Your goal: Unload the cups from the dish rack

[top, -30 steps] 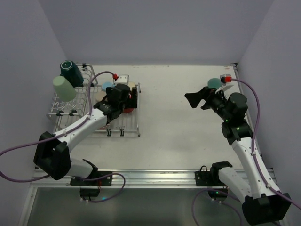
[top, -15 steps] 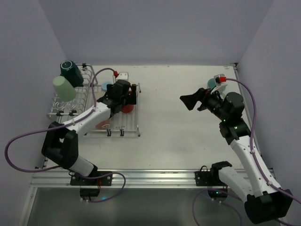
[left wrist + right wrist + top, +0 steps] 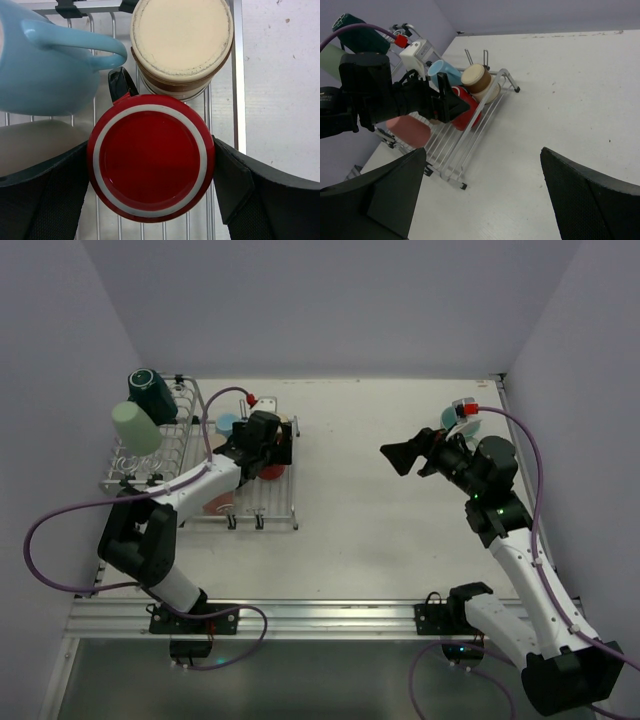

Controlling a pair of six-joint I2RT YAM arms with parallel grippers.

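A red cup (image 3: 151, 157) stands upside down on the dish rack (image 3: 239, 75). My left gripper (image 3: 150, 145) is open and straddles it, with a finger close against each side. Behind it stand a light blue mug (image 3: 45, 70) and a beige cup (image 3: 182, 45). From above, the left gripper (image 3: 272, 455) hangs over the red cup (image 3: 270, 471) at the rack's right edge (image 3: 285, 510). A pink cup (image 3: 407, 130), a teal cup (image 3: 150, 395) and a pale green cup (image 3: 135, 427) also sit in the rack. My right gripper (image 3: 410, 452) hovers open and empty over the table.
A small teal round thing (image 3: 455, 416) lies at the back right, partly hidden behind the right wrist. Purple cables loop from both arms. Walls close in the table on the left, back and right.
The left arm has come down and settled its fingers around the red cup. The right gripper has drifted slightly to the left.
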